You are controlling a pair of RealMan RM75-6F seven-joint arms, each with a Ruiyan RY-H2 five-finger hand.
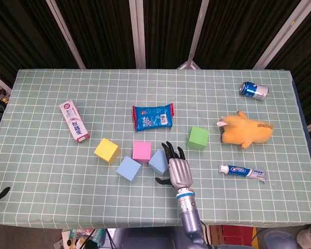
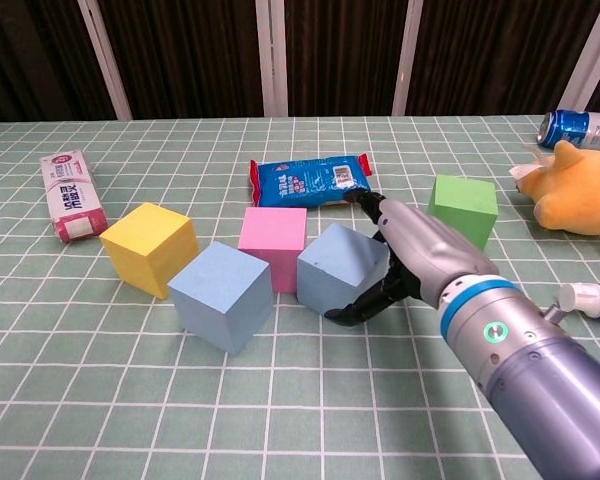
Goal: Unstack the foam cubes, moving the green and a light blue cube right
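Your right hand [image 2: 405, 262] sits at the centre of the chest view with its fingers spread apart, the thumb low in front and the other fingers behind the light blue cube [image 2: 340, 273], at its far right side; whether it already grips this cube you cannot tell. Just left of that cube stand the pink cube [image 2: 273, 243], a second light blue cube [image 2: 221, 296] and the yellow cube [image 2: 149, 248], while the green cube [image 2: 464, 208] stands alone to the right. Further right lie the plush toy [image 2: 581, 200], the toothpaste tube [image 1: 242, 172] and the can [image 1: 254, 90], and the blue snack packet [image 2: 309, 179] lies just behind the hand.
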